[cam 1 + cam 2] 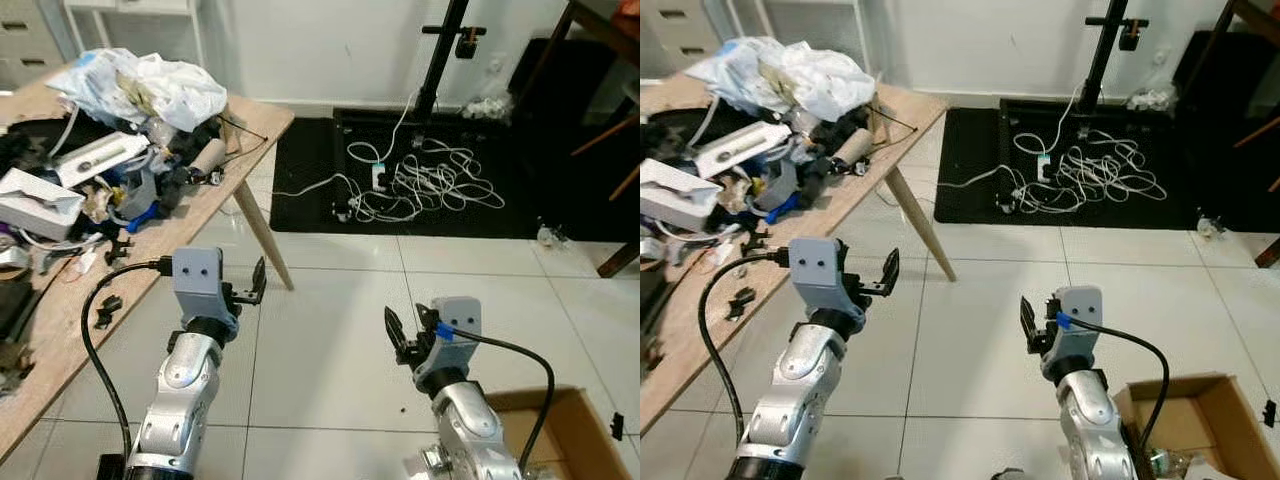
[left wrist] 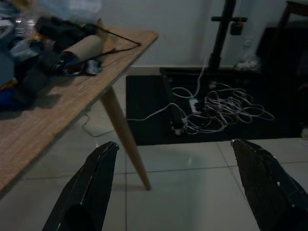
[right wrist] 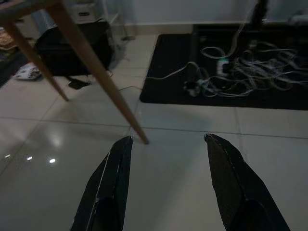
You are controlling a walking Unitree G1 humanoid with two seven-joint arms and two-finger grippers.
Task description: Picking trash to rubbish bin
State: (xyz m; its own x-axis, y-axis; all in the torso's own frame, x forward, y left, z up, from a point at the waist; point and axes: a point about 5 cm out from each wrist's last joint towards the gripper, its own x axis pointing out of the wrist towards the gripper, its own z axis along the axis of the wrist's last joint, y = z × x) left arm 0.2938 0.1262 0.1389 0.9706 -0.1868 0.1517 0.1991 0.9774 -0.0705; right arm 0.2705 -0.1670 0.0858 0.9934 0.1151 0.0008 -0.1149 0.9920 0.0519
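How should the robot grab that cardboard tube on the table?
Probably across its middle, coming from above. The tube lies on its side near the table corner, its round body bare on top, clutter crowding its far end. The left gripper, open, is nearest.

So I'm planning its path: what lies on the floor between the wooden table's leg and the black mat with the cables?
Bare white floor tiles, crossed by one white cable running from the black mat toward the table leg, in the left eye view.
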